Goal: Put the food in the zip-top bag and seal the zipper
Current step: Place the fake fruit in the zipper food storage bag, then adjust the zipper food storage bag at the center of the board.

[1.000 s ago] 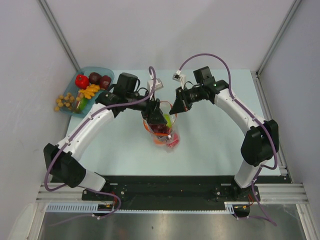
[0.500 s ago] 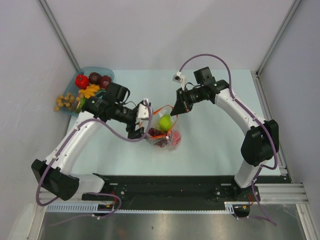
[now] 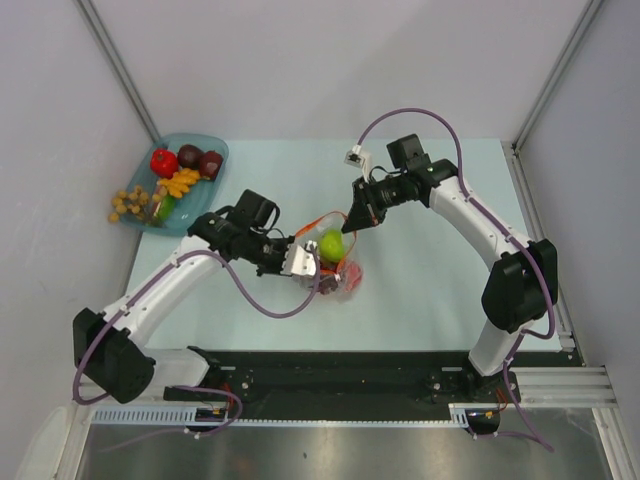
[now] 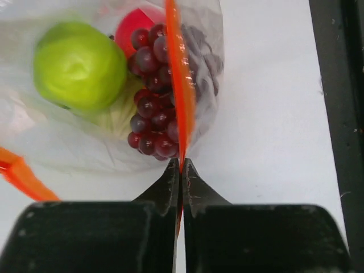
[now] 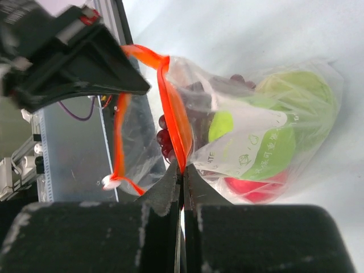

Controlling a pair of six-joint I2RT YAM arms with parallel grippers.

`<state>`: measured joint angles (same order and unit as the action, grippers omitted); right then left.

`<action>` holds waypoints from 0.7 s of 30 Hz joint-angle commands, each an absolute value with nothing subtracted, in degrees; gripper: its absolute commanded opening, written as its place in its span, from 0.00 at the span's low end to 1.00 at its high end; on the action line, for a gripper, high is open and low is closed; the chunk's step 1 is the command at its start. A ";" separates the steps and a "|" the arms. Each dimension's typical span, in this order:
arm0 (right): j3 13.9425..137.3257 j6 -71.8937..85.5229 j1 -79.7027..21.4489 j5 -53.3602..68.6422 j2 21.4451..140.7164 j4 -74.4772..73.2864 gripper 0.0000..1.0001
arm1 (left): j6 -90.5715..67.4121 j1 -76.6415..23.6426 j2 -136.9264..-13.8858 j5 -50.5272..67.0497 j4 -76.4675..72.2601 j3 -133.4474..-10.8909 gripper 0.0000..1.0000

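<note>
Since before, left fingers (image 4: 162, 190) moved in on the zip-top bag (image 3: 343, 272) mid-frame — clamped on the zipper (image 4: 179, 85), right fingers (image 5: 166, 190) pinched on it too, green apple (image 4: 79, 63) inside.

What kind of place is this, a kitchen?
Probably a robot test booth, not a kitchen. The left arm and right arm are bolted to a metal rail; plain grey walls box in the table; toy fruit sits in a blue tray and a zip-top bag.

We can read nothing for certain: the white label (image 5: 250, 142) on the zip-top bag (image 5: 145, 151) carries only blurred green print and symbols.
</note>
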<state>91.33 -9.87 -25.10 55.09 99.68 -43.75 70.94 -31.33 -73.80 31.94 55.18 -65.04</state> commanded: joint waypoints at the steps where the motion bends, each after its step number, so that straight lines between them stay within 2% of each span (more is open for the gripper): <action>1: 96.23 -12.92 -26.88 53.62 97.47 -45.88 0.00 | 63.22 -35.84 -69.09 38.74 51.68 -77.99 0.00; 3: 99.73 -12.83 -27.59 52.48 97.64 -46.66 0.00 | 58.13 -38.48 -68.91 40.42 51.77 -83.99 0.00; 6: 101.08 -12.57 -28.30 50.63 97.65 -46.50 0.00 | 53.81 -41.22 -69.17 40.87 51.42 -84.30 0.00; 8: 100.03 -13.70 -28.39 48.79 97.82 -46.41 0.00 | 53.00 -41.22 -69.17 39.56 50.63 -80.62 0.00; 13: 97.03 -14.76 -28.65 45.44 98.43 -44.38 0.00 | 50.36 -41.13 -65.66 31.75 39.83 -60.32 0.02; 17: 97.73 -17.13 -29.44 44.56 100.02 -46.49 0.00 | 48.09 -41.13 -64.86 32.86 41.21 -59.84 0.17; 18: 97.65 -17.83 -29.70 44.39 100.11 -46.84 0.00 | 46.07 -41.13 -64.60 33.48 42.79 -62.64 0.28; 20: 97.82 -18.28 -29.79 44.21 100.02 -46.93 0.00 | 42.73 -40.26 -63.29 34.97 43.24 -65.64 0.34; 21: 97.91 -18.37 -29.88 44.12 100.02 -47.02 0.00 | 38.10 -39.21 -62.59 35.85 41.41 -67.83 0.42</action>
